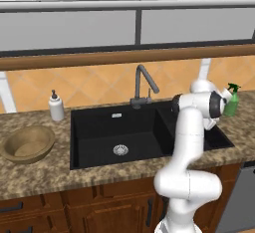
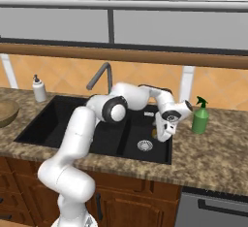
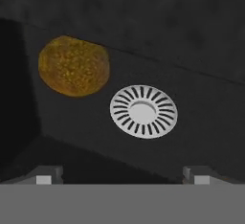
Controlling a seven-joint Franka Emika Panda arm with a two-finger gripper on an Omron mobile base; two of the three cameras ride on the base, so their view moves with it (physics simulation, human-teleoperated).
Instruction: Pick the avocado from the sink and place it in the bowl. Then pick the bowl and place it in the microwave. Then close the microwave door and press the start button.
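The brownish-olive avocado (image 3: 74,66) lies on the floor of the black sink's (image 1: 94,132) right basin, beside the round metal drain (image 3: 143,111). My gripper (image 3: 123,176) hangs above that basin floor, open, its fingertips (image 3: 45,175) wide apart with nothing between them. The avocado sits ahead and off to one side of the gap. From the right base view, the gripper (image 2: 160,137) points down into the basin and the hand hides most of the avocado (image 2: 154,133). The wooden bowl (image 1: 27,145) stands empty on the counter left of the sink. The microwave is out of view.
A grey faucet (image 1: 142,85) rises behind the sink's middle. A white soap dispenser (image 1: 56,106) stands at the back left and a green spray bottle (image 2: 200,117) on the counter to the right. The basin walls close in around the hand.
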